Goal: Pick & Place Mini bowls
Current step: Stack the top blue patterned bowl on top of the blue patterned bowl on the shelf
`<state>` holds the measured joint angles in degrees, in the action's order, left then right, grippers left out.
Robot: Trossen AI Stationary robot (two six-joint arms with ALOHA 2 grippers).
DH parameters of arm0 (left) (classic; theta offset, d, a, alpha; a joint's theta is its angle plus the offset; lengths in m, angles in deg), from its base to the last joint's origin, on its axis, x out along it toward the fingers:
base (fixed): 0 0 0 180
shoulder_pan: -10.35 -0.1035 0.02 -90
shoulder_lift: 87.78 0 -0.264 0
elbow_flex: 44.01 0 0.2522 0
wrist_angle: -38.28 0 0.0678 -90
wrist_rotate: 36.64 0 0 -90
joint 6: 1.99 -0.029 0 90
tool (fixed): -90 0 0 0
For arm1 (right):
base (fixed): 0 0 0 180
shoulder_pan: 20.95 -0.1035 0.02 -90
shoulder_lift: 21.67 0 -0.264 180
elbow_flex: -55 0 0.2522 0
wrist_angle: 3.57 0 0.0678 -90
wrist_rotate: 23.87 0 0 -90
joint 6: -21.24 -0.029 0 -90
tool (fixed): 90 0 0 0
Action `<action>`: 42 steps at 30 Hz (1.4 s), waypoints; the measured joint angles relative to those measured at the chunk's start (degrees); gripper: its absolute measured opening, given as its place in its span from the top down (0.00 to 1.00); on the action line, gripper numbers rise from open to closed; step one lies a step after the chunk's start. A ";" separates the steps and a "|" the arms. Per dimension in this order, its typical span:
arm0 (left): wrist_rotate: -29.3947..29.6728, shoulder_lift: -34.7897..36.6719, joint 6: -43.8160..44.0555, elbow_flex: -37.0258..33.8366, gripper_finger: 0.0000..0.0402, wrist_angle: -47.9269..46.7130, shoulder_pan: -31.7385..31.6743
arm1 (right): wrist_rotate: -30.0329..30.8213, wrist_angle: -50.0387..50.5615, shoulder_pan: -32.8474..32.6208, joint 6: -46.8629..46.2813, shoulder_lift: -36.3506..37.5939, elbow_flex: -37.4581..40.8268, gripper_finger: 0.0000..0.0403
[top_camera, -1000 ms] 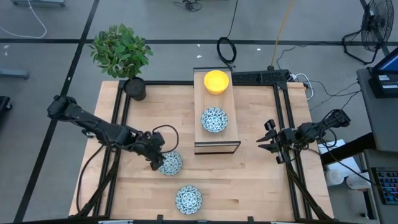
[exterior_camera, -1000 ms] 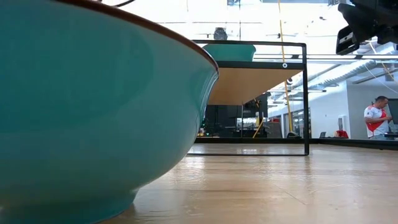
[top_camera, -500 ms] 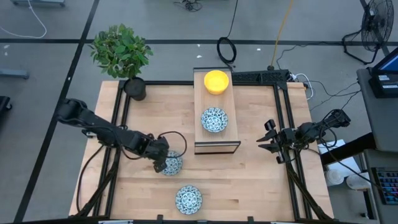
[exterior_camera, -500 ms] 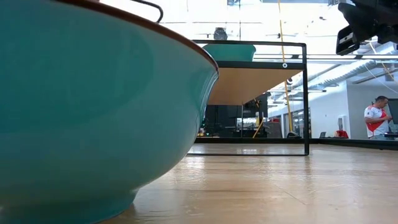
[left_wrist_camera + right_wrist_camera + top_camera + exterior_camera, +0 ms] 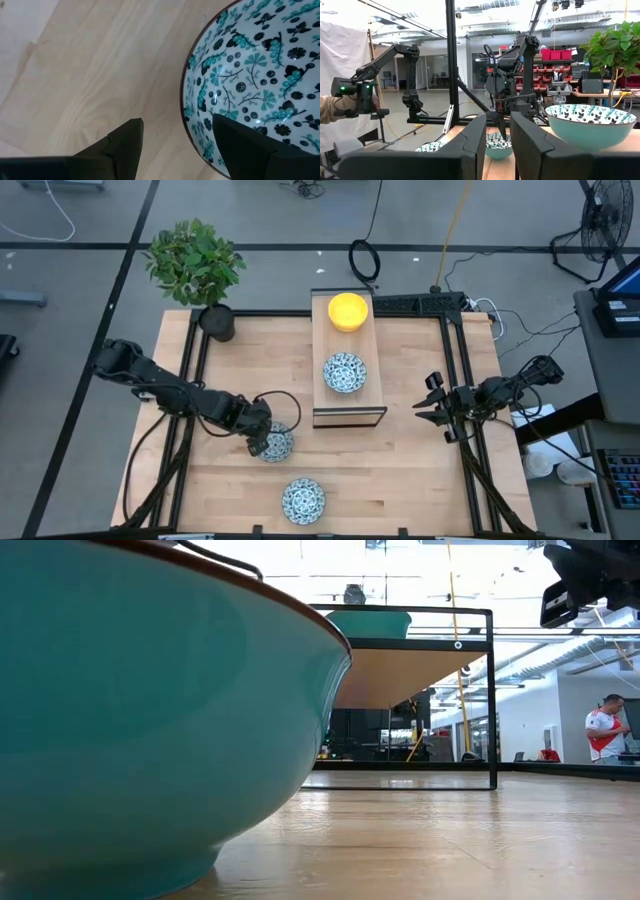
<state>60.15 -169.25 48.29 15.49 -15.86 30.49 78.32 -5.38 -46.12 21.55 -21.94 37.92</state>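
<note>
1. left gripper [image 5: 262, 442] sits low at centre-left of the high view, fingers spread wide astride the rim of a floral bowl [image 5: 276, 443]; not closed on it yet.
2. right gripper [image 5: 428, 409] waits at right of frame, fingers narrow, nothing held.
3. on the raised shelf [image 5: 349, 416], upper centre: one yellow bowl [image 5: 348, 311] and one floral shelf bowl [image 5: 344, 372]. looks like two placed.
4. another floral bowl at bottom centre [image 5: 302, 500] is untouched on the table [image 5: 420, 480]. at least two left.

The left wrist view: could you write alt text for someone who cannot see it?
The left gripper straddles the rim of a floral bowl on the wooden table, one dark finger inside the bowl and one outside, open around the rim.
</note>
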 joint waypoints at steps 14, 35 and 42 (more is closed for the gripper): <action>1.92 0.00 -1.80 0.07 0.40 3.66 -2.04 | 0.00 0.00 -0.01 0.68 -0.01 0.00 0.81; 0.69 -3.18 -5.70 0.09 0.40 1.99 -4.11 | 0.17 0.20 0.00 0.49 -0.02 0.00 0.81; 0.72 -3.17 -5.34 0.09 0.40 2.02 -4.11 | 0.11 0.09 0.00 -0.14 -0.02 0.00 0.81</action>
<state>60.87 -172.42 42.95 15.57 -13.84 26.38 78.43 -5.29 -46.12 21.42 -21.96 37.92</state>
